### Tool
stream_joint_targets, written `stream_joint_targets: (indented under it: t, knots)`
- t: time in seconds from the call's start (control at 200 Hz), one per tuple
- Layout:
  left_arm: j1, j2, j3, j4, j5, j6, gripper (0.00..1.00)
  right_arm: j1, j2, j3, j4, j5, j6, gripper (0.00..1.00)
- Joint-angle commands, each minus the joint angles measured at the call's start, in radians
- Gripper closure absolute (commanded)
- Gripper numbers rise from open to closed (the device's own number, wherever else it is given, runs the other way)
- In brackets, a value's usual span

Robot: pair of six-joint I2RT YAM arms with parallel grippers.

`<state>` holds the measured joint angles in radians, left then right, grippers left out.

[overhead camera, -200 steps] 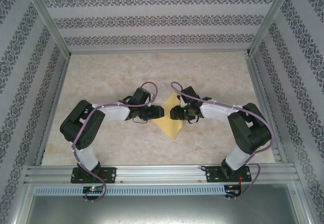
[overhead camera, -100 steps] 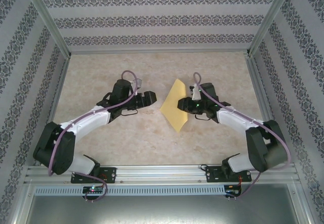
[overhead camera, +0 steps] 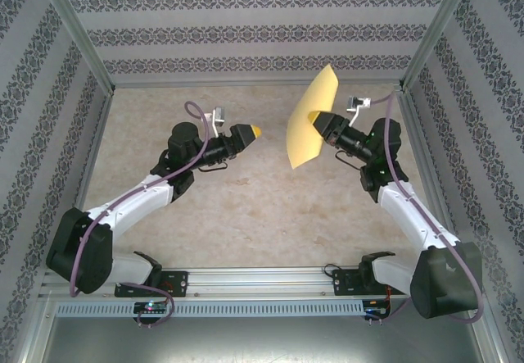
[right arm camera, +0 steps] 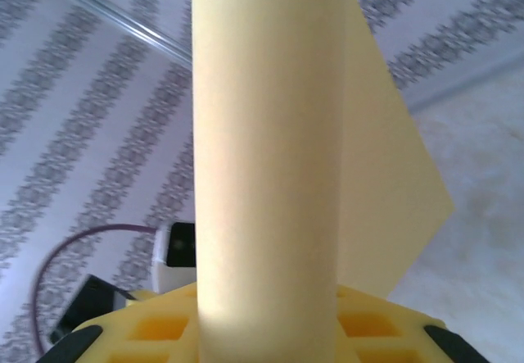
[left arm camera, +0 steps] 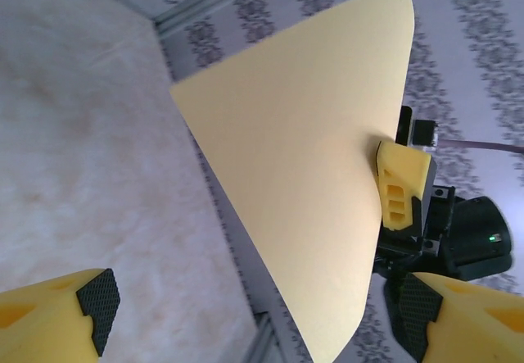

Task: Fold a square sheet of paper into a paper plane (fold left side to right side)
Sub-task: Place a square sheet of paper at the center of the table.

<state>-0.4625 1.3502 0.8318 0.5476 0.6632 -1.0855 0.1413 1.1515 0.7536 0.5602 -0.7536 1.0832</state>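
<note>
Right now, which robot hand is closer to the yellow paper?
The right hand. It is pinching the yellow paper and holding it up in the air. The left hand is open and empty, off to the paper's left with a gap between them.

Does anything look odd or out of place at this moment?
Yes. The square sheet of paper is off the table, held in the air by the right gripper pinching one edge, and it bows instead of lying flat for a fold. The left gripper is open and apart from it.
</note>
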Motion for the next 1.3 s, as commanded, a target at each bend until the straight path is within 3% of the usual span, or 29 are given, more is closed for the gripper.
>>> stream_joint_targets:
  t: [0.0,0.3,0.46,0.51,0.839,1.019,1.294]
  knots:
    - [-0.030,0.042,0.086,0.200,0.059,-0.086,0.08,0.000,-0.015,0.066,0.194,-0.014,0.150,0.70]
    - [-0.077,0.180,0.208,0.432,0.094,-0.204,0.06,0.068,0.003,0.127,0.320,0.004,0.254,0.70]
    - [-0.094,0.254,0.248,0.583,0.096,-0.287,0.12,0.096,-0.007,0.100,0.322,0.026,0.261,0.70]
    - [-0.097,0.265,0.254,0.604,0.092,-0.295,0.20,0.097,-0.010,0.090,0.320,0.028,0.261,0.70]
    - [-0.097,0.236,0.217,0.522,0.058,-0.230,0.96,0.072,-0.064,0.016,0.188,0.048,0.182,0.64]
    - [-0.092,0.206,0.190,0.362,0.052,-0.141,1.00,0.043,-0.130,0.000,-0.034,0.061,0.055,0.52]
    - [-0.026,0.159,0.194,-0.077,0.095,0.122,1.00,0.031,-0.279,0.079,-0.698,0.263,-0.476,0.30]
